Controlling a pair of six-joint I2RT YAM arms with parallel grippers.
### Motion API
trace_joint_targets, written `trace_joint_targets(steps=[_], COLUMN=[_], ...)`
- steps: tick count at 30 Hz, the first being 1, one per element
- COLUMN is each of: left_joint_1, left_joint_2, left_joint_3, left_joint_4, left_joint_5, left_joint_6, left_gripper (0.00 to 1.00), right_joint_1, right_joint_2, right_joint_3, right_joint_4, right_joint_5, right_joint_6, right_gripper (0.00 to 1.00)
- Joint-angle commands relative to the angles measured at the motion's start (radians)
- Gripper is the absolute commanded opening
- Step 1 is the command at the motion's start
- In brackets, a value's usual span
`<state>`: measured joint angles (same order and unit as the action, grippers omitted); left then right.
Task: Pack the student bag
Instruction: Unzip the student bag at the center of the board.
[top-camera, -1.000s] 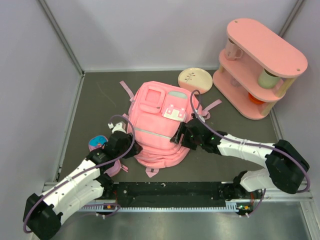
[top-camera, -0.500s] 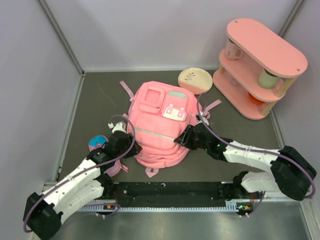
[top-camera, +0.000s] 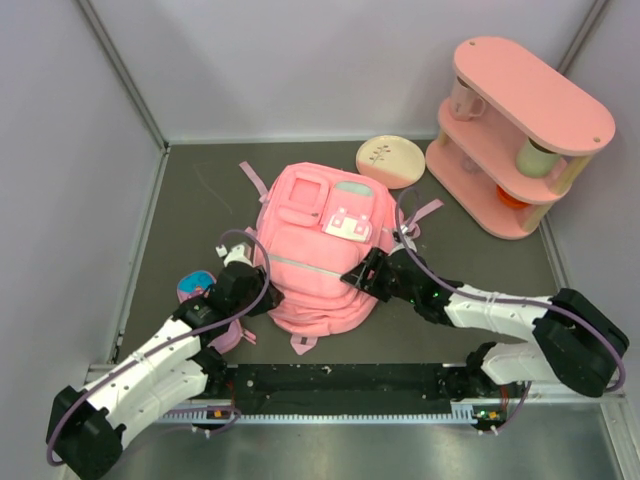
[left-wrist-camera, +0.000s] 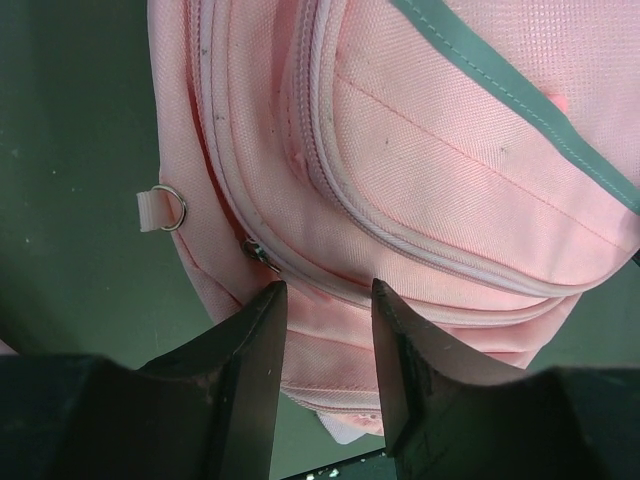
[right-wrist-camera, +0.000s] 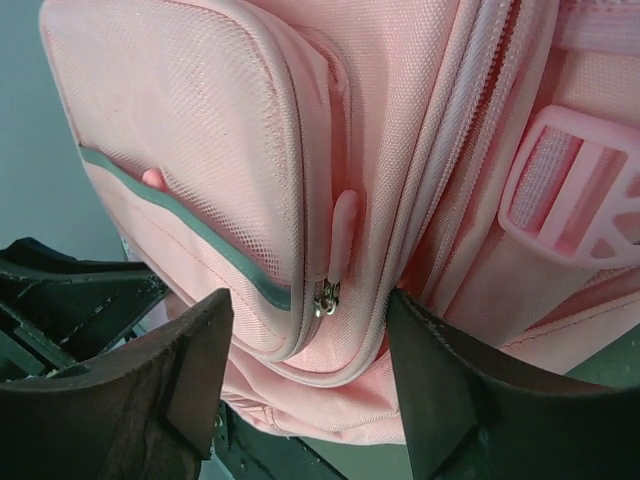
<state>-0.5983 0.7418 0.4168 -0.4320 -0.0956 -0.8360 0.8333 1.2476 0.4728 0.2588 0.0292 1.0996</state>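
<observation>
The student bag (top-camera: 312, 250), a soft pink backpack with a grey stripe, lies flat in the middle of the table. My left gripper (top-camera: 250, 287) is at its lower left corner. In the left wrist view the jaws (left-wrist-camera: 322, 300) stand partly closed with the bag's side fabric (left-wrist-camera: 325, 340) bulging between them. My right gripper (top-camera: 362, 272) is against the bag's right side. Its jaws (right-wrist-camera: 310, 320) are wide apart on either side of a metal zipper slider (right-wrist-camera: 325, 295) with a pink pull tab (right-wrist-camera: 343, 225), and they touch neither.
A pink two-tier shelf (top-camera: 520, 135) with mugs stands at the back right. A cream plate (top-camera: 391, 161) lies beside it. A small pink and blue item (top-camera: 195, 285) sits left of my left arm. Bag straps (top-camera: 250, 180) trail onto the table.
My right gripper has shifted a little along the bag's right side. The left arm and the bag have stayed put.
</observation>
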Motion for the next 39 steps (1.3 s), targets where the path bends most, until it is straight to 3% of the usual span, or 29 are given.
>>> trace_joint_targets(steps=[1,3,5,8,11,12,15,17,21,27,32,33,35,39], left_joint_1=[-0.005,-0.005,-0.005,-0.005,-0.005,-0.005,-0.003,-0.005,-0.003,-0.001,0.000,0.003,0.003,0.005], left_joint_2=[-0.005,-0.007,-0.012,-0.015,-0.019,-0.021,-0.033,-0.050,-0.085,-0.108,-0.047,-0.035,0.001,0.034], left_joint_3=[-0.015,-0.015,-0.016,-0.018,-0.019,-0.019,-0.009,0.005,0.036,0.099,0.125,0.128,0.140,0.146], left_joint_4=[-0.011,-0.011,-0.010,-0.010,-0.008,-0.010,-0.030,-0.066,-0.149,-0.202,-0.169,-0.151,-0.139,-0.091], left_joint_5=[0.013,0.014,0.013,0.013,0.011,0.010,-0.016,-0.041,-0.182,-0.282,-0.277,-0.270,-0.260,-0.231], left_joint_6=[0.009,0.009,0.008,0.008,0.008,0.009,0.014,0.018,0.011,0.026,0.057,0.066,0.075,0.092], left_gripper=[0.44,0.44,0.44,0.44,0.44,0.44,0.47,0.54,0.63,0.68,0.56,0.48,0.42,0.40], right_joint_1=[-0.002,-0.002,-0.002,-0.003,-0.002,-0.002,-0.002,-0.003,-0.002,-0.008,-0.013,-0.014,-0.017,-0.025], right_joint_2=[0.047,0.058,0.070,0.102,0.122,0.122,0.089,0.044,-0.023,-0.065,-0.079,-0.080,-0.091,-0.108], right_joint_3=[0.079,0.063,0.023,0.010,0.039,0.047,0.055,0.069,0.133,0.150,0.141,0.144,0.145,0.155], right_joint_4=[0.086,0.100,0.233,0.379,0.384,0.382,0.344,0.253,0.085,0.025,0.013,0.008,-0.001,-0.016], right_joint_5=[0.006,0.012,-0.017,-0.086,-0.107,-0.107,-0.069,-0.032,0.070,0.109,0.117,0.117,0.118,0.115], right_joint_6=[0.089,0.109,0.115,0.103,0.094,0.086,0.062,0.034,-0.062,-0.098,-0.090,-0.095,-0.095,-0.116], right_gripper=[0.63,0.64,0.63,0.52,0.38,0.26,0.05,0.01,0.00,0.00,0.00,0.00,0.00,0.00])
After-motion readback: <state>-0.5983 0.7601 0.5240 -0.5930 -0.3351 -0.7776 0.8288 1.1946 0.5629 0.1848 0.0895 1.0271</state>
